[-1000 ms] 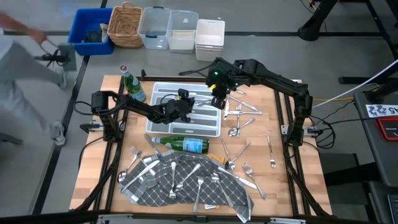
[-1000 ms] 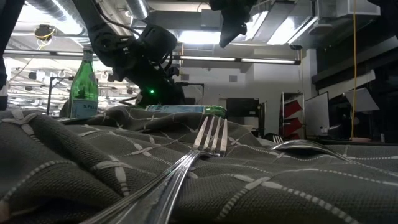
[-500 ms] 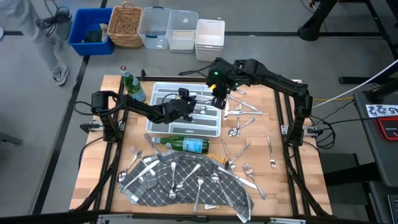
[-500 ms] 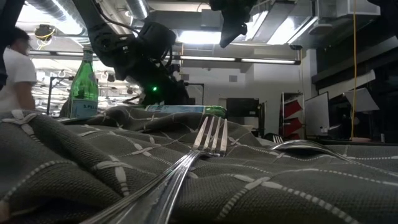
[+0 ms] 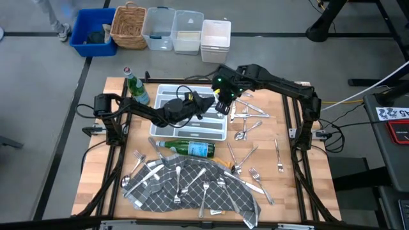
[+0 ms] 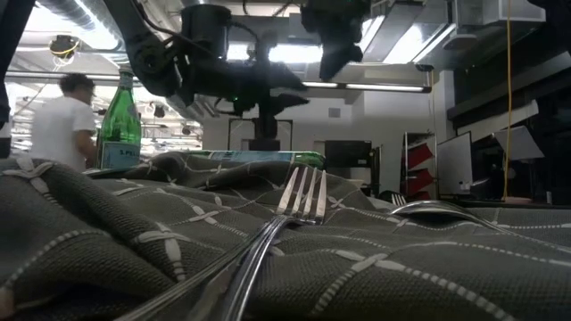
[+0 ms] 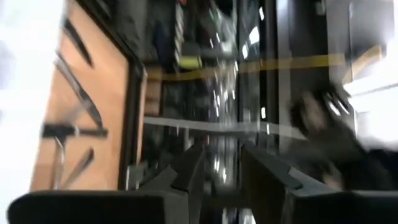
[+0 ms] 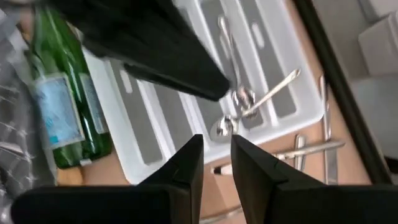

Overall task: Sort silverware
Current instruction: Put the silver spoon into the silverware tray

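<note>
The silverware lies in three places. Several forks and spoons lie on the grey checked cloth [image 5: 165,191] at the near edge. More pieces [image 5: 246,118] lie loose on the wood at the right. A few pieces [image 8: 273,87] lie in the white compartmented tray [image 5: 167,131]. My left gripper [image 5: 206,103] hangs over the tray's right part; its wrist view [image 7: 222,162] shows a narrow gap with nothing in it. My right gripper [image 5: 222,107] hangs just right of it, above the tray's right rim. It points down, and its fingers [image 8: 186,168] stand slightly apart and hold nothing.
A green bottle [image 5: 192,149] lies on its side between the tray and the cloth. A second one [image 5: 135,89] stands at the tray's far left corner. Bins and a basket [image 5: 131,25] stand on the floor beyond the table. A person [image 6: 67,120] stands in the room.
My left gripper has risen over the tray, close to my right gripper, and has turned from pointing down to about level. A person has walked through the room behind the table.
</note>
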{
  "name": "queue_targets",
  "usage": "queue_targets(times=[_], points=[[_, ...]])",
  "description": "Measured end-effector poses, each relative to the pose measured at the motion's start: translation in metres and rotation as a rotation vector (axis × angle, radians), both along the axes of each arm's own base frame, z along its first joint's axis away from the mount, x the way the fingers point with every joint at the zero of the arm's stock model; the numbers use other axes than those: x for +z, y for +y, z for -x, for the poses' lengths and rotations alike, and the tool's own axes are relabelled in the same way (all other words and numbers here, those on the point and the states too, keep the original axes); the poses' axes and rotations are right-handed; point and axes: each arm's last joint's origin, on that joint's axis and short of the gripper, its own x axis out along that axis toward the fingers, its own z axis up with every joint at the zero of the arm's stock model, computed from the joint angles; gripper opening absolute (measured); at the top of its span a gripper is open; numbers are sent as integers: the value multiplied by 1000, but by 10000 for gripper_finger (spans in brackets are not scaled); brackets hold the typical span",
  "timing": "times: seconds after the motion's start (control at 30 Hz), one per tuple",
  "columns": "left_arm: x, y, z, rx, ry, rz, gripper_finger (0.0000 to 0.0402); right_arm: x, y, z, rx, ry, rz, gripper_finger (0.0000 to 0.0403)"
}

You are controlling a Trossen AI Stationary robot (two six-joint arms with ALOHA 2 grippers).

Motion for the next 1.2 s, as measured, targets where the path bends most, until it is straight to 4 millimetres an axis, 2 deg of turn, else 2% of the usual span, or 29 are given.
queue_targets(times=[0.13, 0.27, 0.4, 0.53, 0.73, 0.87, 1.03, 1.2], points=[[3, -9, -2, -118, 13, -108, 93, -27, -1, -4, -17, 50, -22, 85], [5, -13, -2, -216, 42, -203, 82, -43, -5, -5, -83, 53, -49, 85], [18, -14, 2, -281, 66, -324, 63, -50, -9, -3, -127, 74, -73, 85], [32, -12, 14, -352, 192, -421, 47, -50, -13, -1, -148, 70, -97, 85], [55, -16, 54, -427, 506, -558, 35, -49, -23, 1, -172, 48, -94, 85], [76, -22, 88, -459, 618, -666, 38, -54, -34, -12, -216, -49, -83, 85], [97, -31, 131, -482, 691, -733, 40, -72, -46, -35, -262, -128, -27, 85], [110, -39, 168, -485, 707, -752, 34, -103, -63, -48, -384, -118, -46, 85]])
